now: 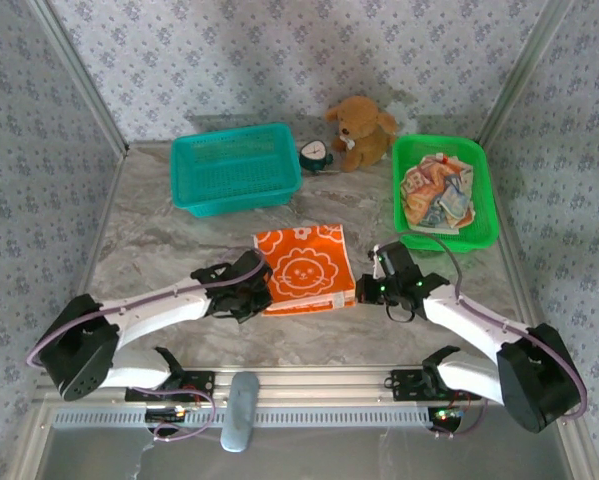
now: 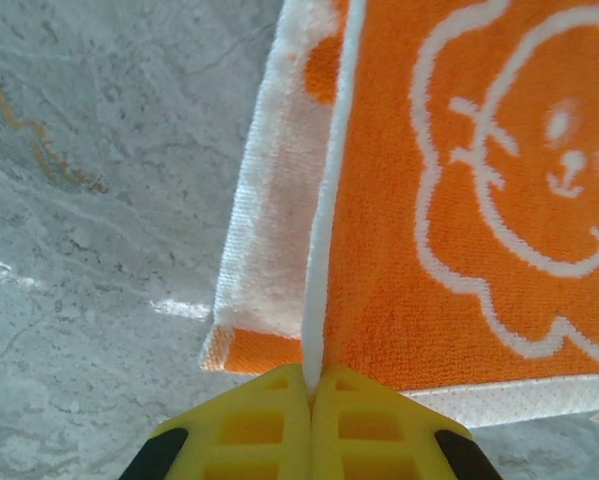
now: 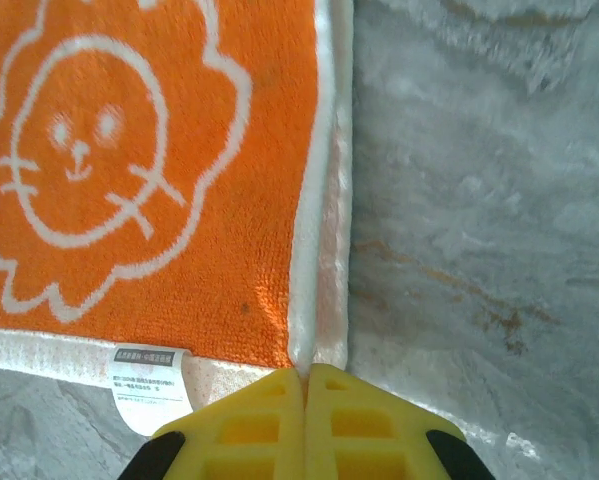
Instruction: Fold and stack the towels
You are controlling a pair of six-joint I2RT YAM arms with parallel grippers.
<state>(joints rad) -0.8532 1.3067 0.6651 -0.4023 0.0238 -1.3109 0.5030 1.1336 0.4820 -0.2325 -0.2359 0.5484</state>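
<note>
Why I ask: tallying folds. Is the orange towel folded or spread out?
Folded. The orange towel lies doubled on the table; both wrist views show a lower layer's edge under the top one.

A folded towel point(image 1: 304, 268) lies flat in the middle of the table point(image 1: 179, 250), just ahead of the two arms. The left gripper point(image 2: 310, 378) sits at the towel's near-left corner and the right gripper point(image 3: 305, 375) at its near-right corner, each meeting the near edge. A label point(image 3: 149, 385) sticks out from that edge, just left of the right gripper. At the back left stands a basket point(image 1: 237, 203). At the back right, a second basket point(image 1: 484, 200) has a heap of towels point(image 1: 437, 195) in it. Between the baskets sits a plush toy point(image 1: 361, 130), with a small round object point(image 1: 316, 153) just to its left.
</note>
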